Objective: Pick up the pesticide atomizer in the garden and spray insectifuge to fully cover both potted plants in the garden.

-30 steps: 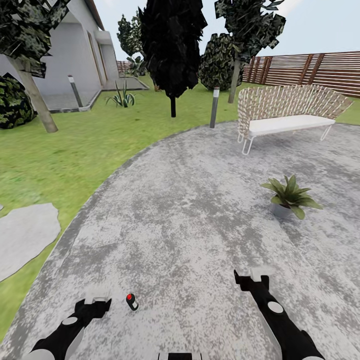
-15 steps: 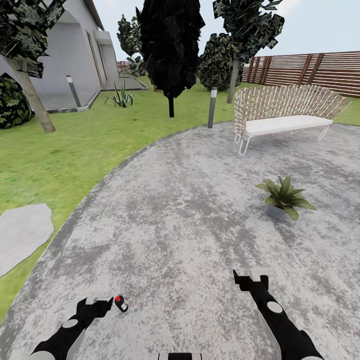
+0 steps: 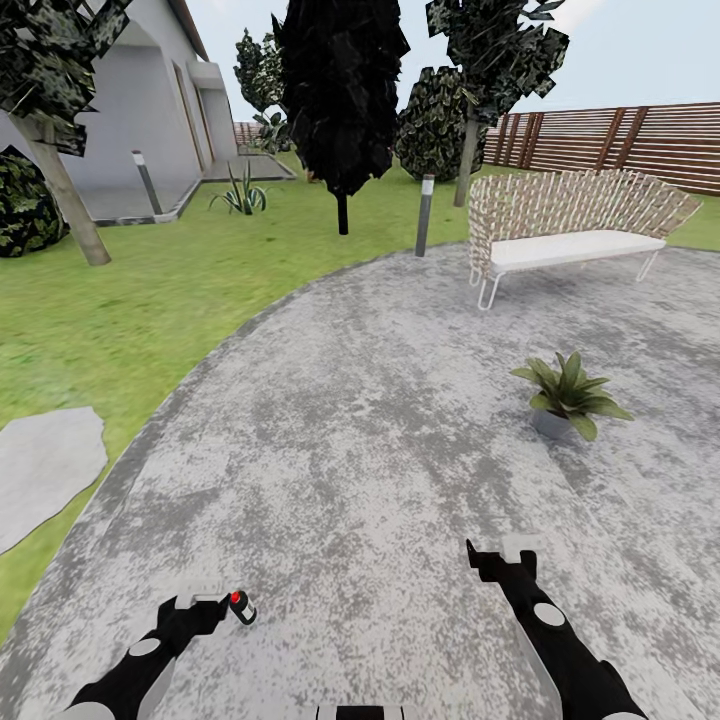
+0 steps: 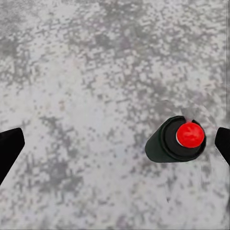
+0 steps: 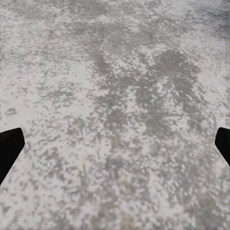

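Rolled up until the pesticide atomizer [image 4: 175,140] lay between the spread left claw [image 3: 199,606] fingers.
Stopped there on the paving; right claw [image 3: 502,552] open, empty; potted plant [image 3: 568,392] unsprayed.

Flat bright daylight over my view, no glare, faint shadow under the plant [image 3: 568,392], trees [image 3: 340,90] rendered nearly black, paving [image 4: 96,86] pixelated in my wrist views.
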Robot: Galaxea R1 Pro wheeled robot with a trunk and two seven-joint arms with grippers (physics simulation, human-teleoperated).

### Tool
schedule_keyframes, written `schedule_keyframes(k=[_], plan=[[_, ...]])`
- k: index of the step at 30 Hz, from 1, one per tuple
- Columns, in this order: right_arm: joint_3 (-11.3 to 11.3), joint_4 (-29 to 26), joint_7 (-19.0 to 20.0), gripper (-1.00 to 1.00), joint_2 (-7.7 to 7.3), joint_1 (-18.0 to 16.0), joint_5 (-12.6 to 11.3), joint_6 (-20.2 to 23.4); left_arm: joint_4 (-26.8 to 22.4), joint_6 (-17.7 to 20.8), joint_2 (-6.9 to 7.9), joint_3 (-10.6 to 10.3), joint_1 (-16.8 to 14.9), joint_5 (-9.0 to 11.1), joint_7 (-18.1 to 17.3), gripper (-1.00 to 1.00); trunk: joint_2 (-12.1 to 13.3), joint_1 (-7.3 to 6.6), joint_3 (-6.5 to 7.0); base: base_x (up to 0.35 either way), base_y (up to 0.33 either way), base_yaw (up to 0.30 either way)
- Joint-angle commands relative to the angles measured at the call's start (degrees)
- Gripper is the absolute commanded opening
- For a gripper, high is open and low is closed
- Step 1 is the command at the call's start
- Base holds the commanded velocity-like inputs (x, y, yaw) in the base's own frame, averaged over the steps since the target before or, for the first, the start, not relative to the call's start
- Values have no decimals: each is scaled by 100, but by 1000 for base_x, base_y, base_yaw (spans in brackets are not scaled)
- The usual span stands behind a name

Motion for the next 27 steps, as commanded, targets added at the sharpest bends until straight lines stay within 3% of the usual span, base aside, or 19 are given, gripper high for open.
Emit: schedule_keyframes(k=[1, 13, 18, 27], plan=[[0, 2, -2, 100, 0, -2, 6, -17, 4, -22, -10, 52, -3, -57, -31, 100, -2, -1, -4, 0, 0, 0], [0, 7, -2, 100, 2, -2, 6, -19, -1, -22, -23, 56, -3, -52, -30, 100, -2, -1, -4, 0, -192, 2], [0, 4, -2, 100, 2, -2, 6, -19, -2, -27, -23, 56, -3, -51, -26, 100, -2, -1, -4, 0, -232, 190], [0, 4, -2, 100, 2, -2, 6, -22, -1, -104, -5, 64, -3, -55, -22, 100, -2, -1, -4, 0, -33, 97]])
